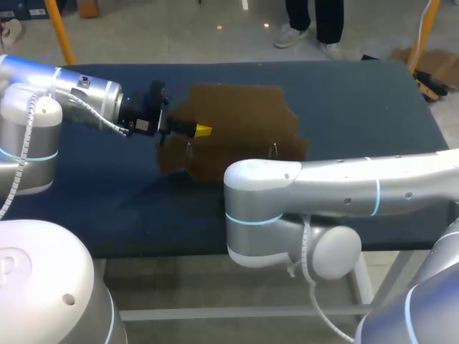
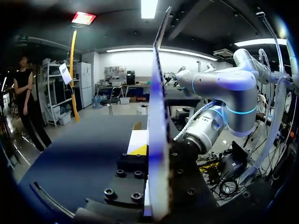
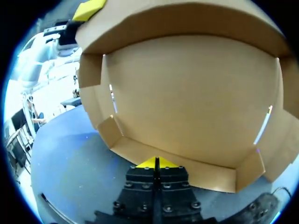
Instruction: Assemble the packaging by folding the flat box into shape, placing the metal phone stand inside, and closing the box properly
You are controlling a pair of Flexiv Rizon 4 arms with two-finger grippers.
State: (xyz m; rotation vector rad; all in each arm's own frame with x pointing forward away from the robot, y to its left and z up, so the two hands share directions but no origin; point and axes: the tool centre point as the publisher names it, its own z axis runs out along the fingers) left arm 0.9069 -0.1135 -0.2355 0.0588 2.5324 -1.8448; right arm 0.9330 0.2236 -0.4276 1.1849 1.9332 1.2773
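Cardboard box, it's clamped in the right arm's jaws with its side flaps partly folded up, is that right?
Not quite. The left jaws clamp the cardboard box, not the right: the left wrist view shows a panel edge-on between their fingers. Its side flaps are partly folded up, as you said.

Half-folded cardboard box (image 3: 187,102) just ahead of closed right claw (image 3: 156,163).

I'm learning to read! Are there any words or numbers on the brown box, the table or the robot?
Cardboard box: no words or numbers on the sides that show; plain brown.
Table: none; plain dark blue.
White robot cover: one faint mark, too blurred to read.
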